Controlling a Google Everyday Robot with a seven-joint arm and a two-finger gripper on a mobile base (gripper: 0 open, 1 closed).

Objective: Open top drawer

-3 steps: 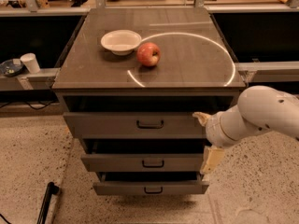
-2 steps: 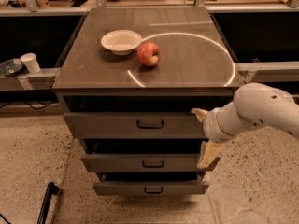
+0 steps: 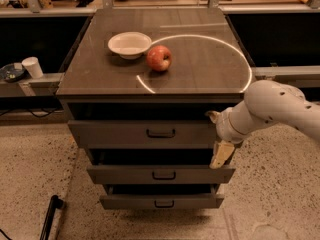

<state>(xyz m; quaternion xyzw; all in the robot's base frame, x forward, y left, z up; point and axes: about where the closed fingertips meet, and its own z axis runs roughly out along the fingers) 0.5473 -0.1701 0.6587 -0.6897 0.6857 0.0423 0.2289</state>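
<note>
The top drawer [image 3: 115, 134] is the widest grey front, just under the cabinet top, with a small dark pull handle [image 3: 160, 133] at its centre. A dark gap shows above its front. My gripper [image 3: 217, 135], on a white arm coming in from the right, is at the right end of this drawer front, well to the right of the handle. Its fingers stand apart, one fingertip [image 3: 213, 116] near the drawer's upper right corner and the other [image 3: 221, 155] pointing down over the gap below. It holds nothing.
Two narrower grey drawers, the middle [image 3: 160, 174] and the bottom [image 3: 161, 202], sit below. On the cabinet top [image 3: 200, 64] are a white bowl [image 3: 129, 44] and a red apple [image 3: 159, 58]. A white cup [image 3: 33, 67] stands on a ledge at left. A dark rod [image 3: 50, 216] lies on the floor.
My arm has shifted slightly left and in toward the right end of the top drawer front. The drawers, bowl and apple have not moved.
</note>
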